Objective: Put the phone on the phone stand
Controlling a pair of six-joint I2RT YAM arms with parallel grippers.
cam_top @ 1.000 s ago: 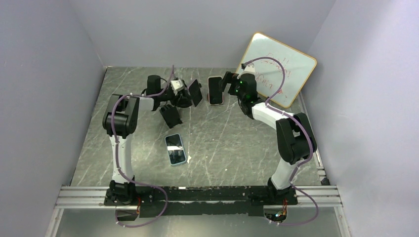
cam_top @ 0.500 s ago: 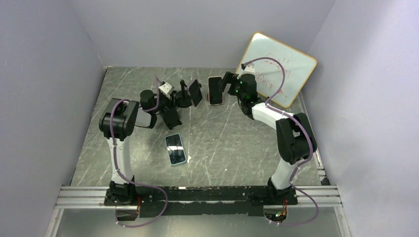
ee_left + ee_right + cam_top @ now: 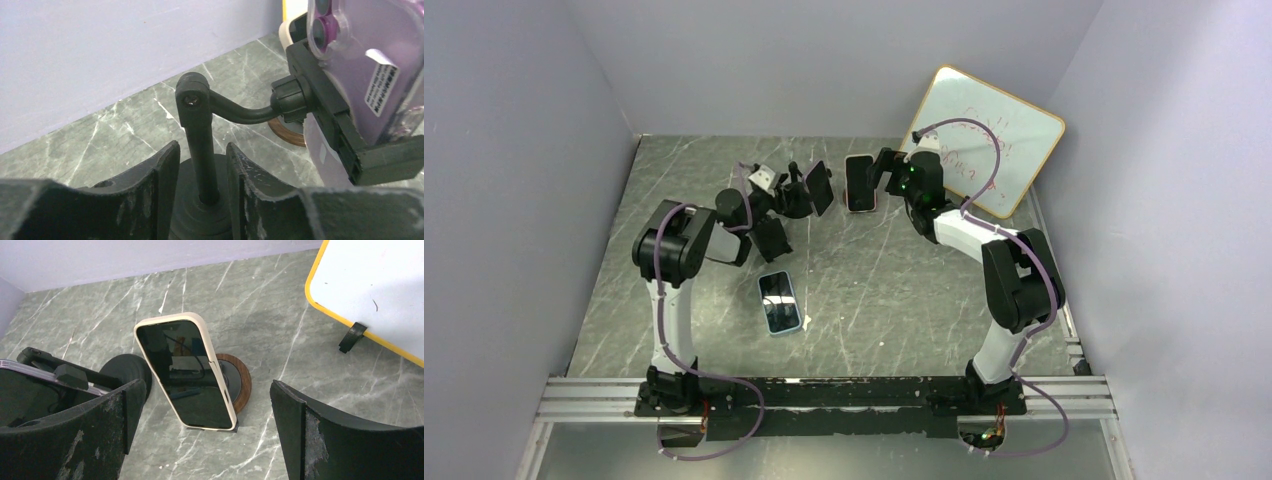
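A black phone stand [image 3: 796, 200] stands at the back left and holds a purple-cased phone [image 3: 820, 187] in its clamp. My left gripper [image 3: 782, 200] is at the stand's post. In the left wrist view the left gripper [image 3: 202, 147] is open, its fingers on either side of the stand's upright post [image 3: 199, 125] with small gaps; the purple-cased phone [image 3: 360, 60] is at the upper right. A cream-cased phone [image 3: 859, 183] leans on a wooden-based stand [image 3: 240, 382]. My right gripper [image 3: 879, 175] is wide open and empty just before that phone [image 3: 185, 370]. A blue-cased phone [image 3: 780, 301] lies flat mid-table.
A yellow-framed whiteboard [image 3: 984, 140] leans against the back right wall and also shows in the right wrist view [image 3: 375, 290]. A black piece [image 3: 772, 238] sits on the table just in front of the black stand. Walls close in the table on three sides.
My left gripper has drawn back from the stand's clamp and risen beside the stand's post. The right arm and all three phones have not moved.
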